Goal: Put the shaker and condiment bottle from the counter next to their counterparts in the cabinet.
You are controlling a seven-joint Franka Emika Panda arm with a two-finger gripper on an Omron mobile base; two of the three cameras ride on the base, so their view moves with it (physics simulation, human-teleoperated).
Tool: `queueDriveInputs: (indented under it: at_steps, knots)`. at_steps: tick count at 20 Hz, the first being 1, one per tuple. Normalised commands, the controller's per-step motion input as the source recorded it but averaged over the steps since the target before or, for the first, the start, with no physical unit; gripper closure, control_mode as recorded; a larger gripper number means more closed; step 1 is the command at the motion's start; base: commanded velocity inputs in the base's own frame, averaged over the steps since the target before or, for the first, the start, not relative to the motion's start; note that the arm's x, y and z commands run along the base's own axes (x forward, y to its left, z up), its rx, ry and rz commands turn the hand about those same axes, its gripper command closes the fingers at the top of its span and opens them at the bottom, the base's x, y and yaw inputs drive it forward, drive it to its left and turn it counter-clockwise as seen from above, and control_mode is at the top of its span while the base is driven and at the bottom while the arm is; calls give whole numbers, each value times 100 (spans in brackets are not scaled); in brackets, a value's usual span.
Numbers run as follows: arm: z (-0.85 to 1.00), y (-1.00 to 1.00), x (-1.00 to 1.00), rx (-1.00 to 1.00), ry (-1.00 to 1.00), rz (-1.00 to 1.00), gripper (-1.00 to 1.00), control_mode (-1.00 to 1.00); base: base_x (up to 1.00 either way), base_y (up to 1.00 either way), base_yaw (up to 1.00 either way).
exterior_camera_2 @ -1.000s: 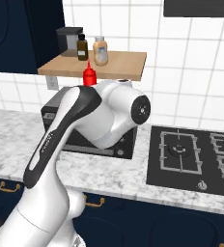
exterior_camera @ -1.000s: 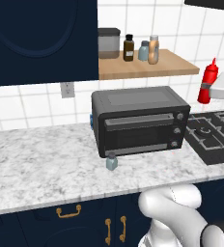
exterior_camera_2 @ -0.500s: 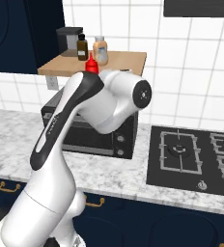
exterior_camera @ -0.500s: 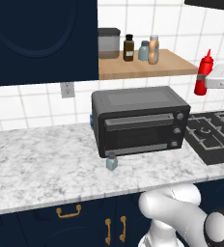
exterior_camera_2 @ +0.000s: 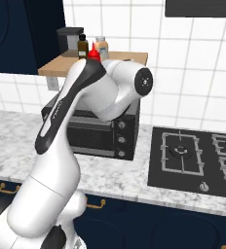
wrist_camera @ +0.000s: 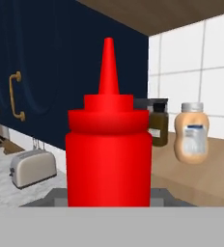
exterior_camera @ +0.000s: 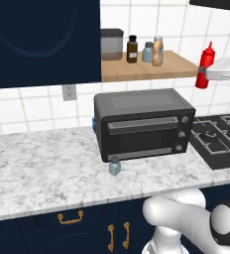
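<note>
Gripper [exterior_camera: 209, 74]: seen at the right edge of the left base view, raised to shelf height; its jaws are closed on the lower body of the condiment bottle.
Condiment bottle [exterior_camera: 205, 65]: held upright in the air, nozzle up, just off the right end of the cabinet shelf and apart from it; in the hand view it [wrist_camera: 108, 149] stands directly before the camera.
Cabinet [exterior_camera: 151, 68]: a light wooden shelf board adjoining the dark navy wall cupboard [exterior_camera: 42, 39], above the toaster oven.
Counterparts: a small pale shaker [exterior_camera: 147, 52] and a tan bottle [exterior_camera: 158, 51] with a pale cap are set close together on the shelf; the tan bottle [wrist_camera: 192, 132] is also seen beyond the red bottle in the hand view.
Other shelf items: a dark brown bottle [exterior_camera: 132, 49] and a grey canister [exterior_camera: 111, 44] are placed to the left of the counterparts.
Shaker [exterior_camera: 115, 165]: left standing on the counter [exterior_camera: 42, 168], just in front of the toaster oven [exterior_camera: 143, 123], near its lower left corner.
Hob [exterior_camera: 221, 140]: set into the counter to the right of the oven.
</note>
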Motion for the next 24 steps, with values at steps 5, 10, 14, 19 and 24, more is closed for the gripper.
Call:
queueDriveInputs:
  at_steps: [5,10,14,19,24]
  knots:
    - [10,0,25,0,0,0,100,-100,0,0,0]
    - [3,2,34,0,-2,0,100,-100,0,0,0]
    - [0,4,32,0,-7,0,100,-100,0,0,0]
    - [0,8,33,0,-6,-1,100,-100,0,0,0]
    - [0,14,40,0,0,-1,100,-100,0,0,0]
